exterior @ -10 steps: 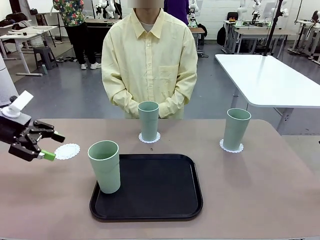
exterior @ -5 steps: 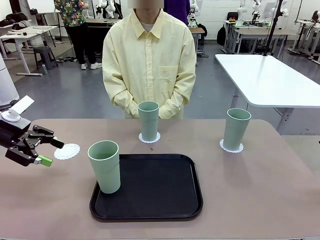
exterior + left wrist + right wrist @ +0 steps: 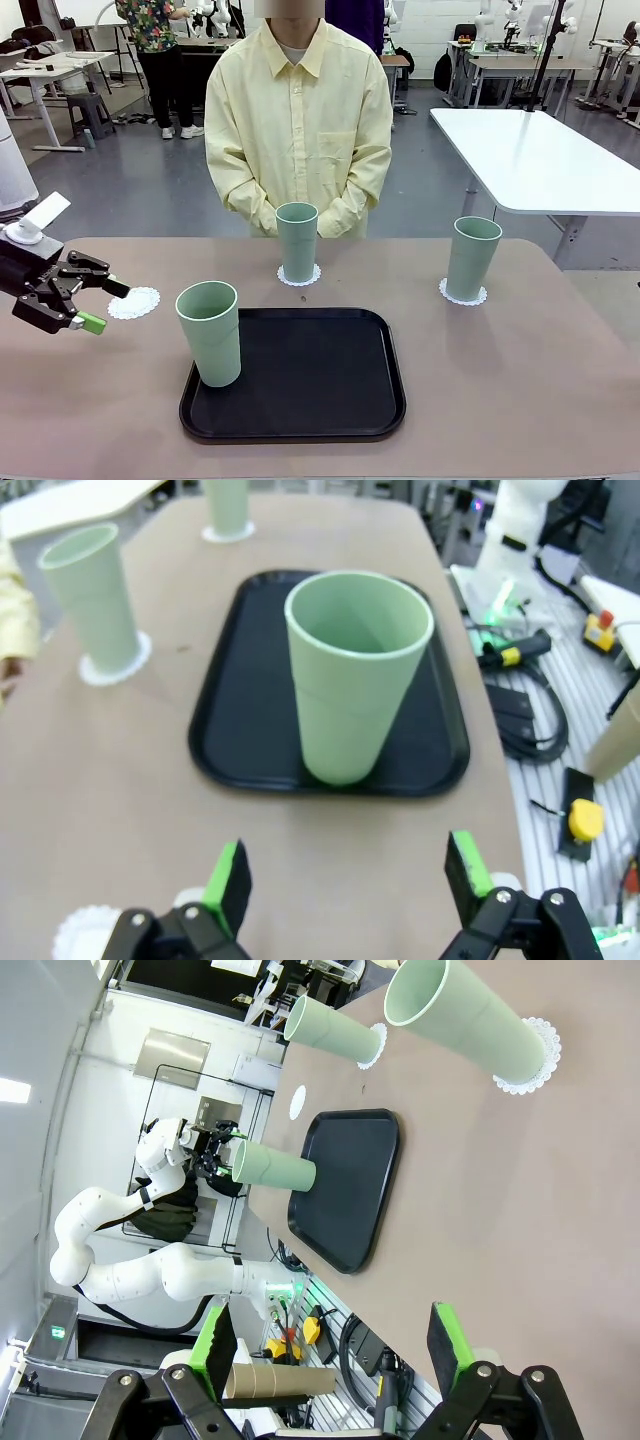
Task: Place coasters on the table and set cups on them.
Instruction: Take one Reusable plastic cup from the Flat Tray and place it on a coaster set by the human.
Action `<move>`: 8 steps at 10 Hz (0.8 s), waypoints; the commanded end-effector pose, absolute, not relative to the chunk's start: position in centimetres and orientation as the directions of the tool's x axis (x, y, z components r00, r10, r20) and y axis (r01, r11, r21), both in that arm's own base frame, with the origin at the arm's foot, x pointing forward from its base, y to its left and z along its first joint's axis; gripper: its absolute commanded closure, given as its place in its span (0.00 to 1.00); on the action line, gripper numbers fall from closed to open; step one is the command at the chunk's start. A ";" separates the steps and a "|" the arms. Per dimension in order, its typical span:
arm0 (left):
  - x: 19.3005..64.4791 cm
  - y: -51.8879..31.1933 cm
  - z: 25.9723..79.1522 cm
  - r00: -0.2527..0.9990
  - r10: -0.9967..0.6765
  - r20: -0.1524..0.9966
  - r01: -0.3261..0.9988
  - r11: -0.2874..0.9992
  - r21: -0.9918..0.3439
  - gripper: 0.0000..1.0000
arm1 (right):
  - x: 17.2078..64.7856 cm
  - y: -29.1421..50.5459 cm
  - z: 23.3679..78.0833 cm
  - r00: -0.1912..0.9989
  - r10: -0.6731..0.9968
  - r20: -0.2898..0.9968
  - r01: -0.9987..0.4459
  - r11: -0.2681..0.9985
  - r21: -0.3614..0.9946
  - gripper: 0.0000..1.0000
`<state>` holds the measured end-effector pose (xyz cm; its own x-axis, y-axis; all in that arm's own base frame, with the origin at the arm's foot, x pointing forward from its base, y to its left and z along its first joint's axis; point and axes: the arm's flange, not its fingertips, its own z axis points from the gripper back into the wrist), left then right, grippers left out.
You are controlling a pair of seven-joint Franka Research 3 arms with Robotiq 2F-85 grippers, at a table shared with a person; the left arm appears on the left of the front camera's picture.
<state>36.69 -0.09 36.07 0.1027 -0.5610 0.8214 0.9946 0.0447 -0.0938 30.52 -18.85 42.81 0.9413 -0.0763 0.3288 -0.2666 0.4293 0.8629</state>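
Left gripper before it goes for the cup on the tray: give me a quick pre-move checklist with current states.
1. Left gripper open and empty: ok.
2. Cup on the tray upright, in line with the fingers: ok.
3. Free coaster flat on the table, nothing on it: ok.
4. Other two cups already on coasters: ok.
5. Person's hands off the table: ok.
6. Right gripper open, away from the tray: ok.

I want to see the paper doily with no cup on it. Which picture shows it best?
The front view: the bare doily lies whole on the table, just past the left claw. The left wrist view catches only an edge of it at the bottom, beside the claw's fingers. The right wrist view shows it as a tiny white spot far away.
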 end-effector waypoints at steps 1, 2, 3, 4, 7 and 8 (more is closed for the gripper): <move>37.2 -1.1 33.4 0.026 -0.539 0.842 0.998 -0.032 -0.052 0.00 | 30.4 -18.8 42.7 0.942 -0.082 0.326 -0.265 0.418 0.869 0.00; 37.3 -2.0 32.1 -0.005 -0.541 0.841 0.998 -0.056 -0.030 0.00 | 30.4 -18.8 42.7 0.942 -0.082 0.326 -0.265 0.418 0.869 0.00; 37.1 -2.8 30.7 -0.028 -0.538 0.842 0.998 -0.068 -0.011 0.00 | 30.4 -18.8 42.7 0.942 -0.082 0.326 -0.265 0.418 0.869 0.00; 37.4 -3.3 30.1 -0.036 -0.524 0.851 0.998 -0.070 -0.001 0.00 | 30.4 -18.8 42.7 0.942 -0.082 0.326 -0.265 0.418 0.869 0.00; 38.3 -4.1 28.8 -0.032 -0.400 0.916 0.999 -0.040 0.017 0.00 | 30.4 -18.8 42.7 0.942 -0.082 0.326 -0.265 0.418 0.869 0.00; 38.4 -4.3 28.3 -0.029 -0.374 0.927 0.999 -0.050 0.011 0.00 | 30.4 -18.8 42.7 0.942 -0.082 0.326 -0.265 0.418 0.869 0.00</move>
